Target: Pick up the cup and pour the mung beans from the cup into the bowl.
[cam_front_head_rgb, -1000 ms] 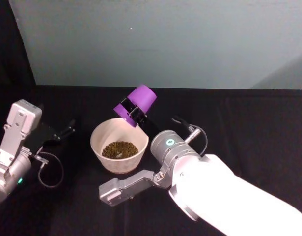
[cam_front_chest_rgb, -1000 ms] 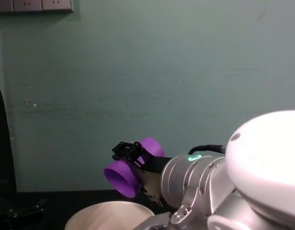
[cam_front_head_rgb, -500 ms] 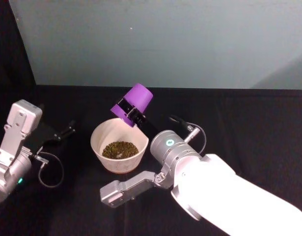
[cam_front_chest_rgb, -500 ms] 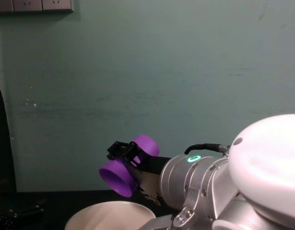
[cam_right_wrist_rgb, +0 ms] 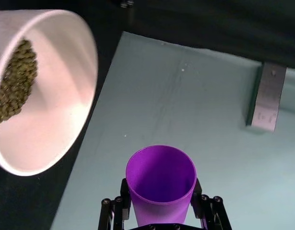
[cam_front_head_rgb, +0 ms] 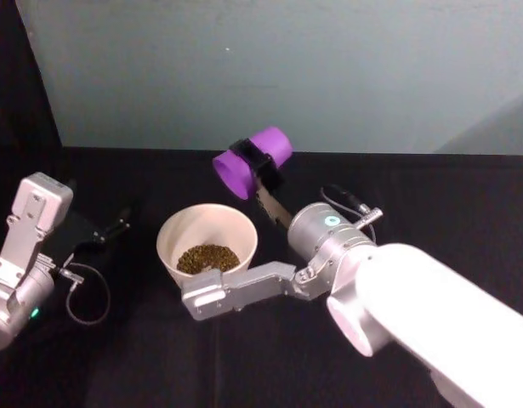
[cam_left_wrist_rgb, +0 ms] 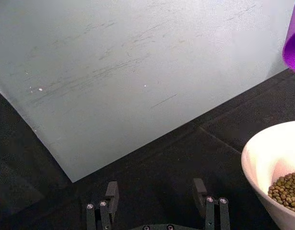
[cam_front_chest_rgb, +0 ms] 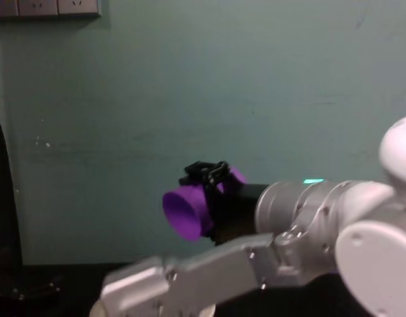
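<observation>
Right gripper (cam_front_head_rgb: 258, 164) has lifted back off the bowl (cam_front_head_rgb: 171, 231), still clamped on the cup (cam_front_head_rgb: 274, 144), now sideways above and behind it, empty inside. Beans (cam_front_head_rgb: 207, 257) are in the bowl, so the pour looks done. Left gripper (cam_left_wrist_rgb: 156, 190) is parked left, fingers apart.
</observation>
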Robot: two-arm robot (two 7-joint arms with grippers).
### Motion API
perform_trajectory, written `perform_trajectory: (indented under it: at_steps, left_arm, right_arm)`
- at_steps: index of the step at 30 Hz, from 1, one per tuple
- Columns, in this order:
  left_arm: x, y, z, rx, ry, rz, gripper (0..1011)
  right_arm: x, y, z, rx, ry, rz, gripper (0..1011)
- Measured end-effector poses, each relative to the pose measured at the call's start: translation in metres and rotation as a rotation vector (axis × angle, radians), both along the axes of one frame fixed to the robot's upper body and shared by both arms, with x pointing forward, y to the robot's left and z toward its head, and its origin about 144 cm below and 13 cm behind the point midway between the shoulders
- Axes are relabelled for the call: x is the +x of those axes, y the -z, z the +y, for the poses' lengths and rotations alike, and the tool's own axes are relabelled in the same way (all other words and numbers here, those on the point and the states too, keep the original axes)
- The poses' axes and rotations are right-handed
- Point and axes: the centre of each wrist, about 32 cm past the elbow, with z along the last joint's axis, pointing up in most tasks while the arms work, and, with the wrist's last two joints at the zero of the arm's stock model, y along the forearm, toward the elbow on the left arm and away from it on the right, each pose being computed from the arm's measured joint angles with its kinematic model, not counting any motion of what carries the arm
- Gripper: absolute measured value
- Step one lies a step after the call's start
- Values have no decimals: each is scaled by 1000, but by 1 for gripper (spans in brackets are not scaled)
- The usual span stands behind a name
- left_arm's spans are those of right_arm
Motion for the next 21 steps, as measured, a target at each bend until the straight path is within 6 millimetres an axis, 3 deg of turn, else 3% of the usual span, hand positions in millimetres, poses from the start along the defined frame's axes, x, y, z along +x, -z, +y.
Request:
perform_trajectory:
  at_steps: [12, 21]
  left_arm:
    - [0, 0, 0, 0, 0, 0, 1011]
    - [0, 0, 0, 0, 0, 0, 1011]
  right_arm:
    - [2, -10, -17, 258, 58, 102, 732]
    - [9, -19, -29, 468, 79, 279, 732]
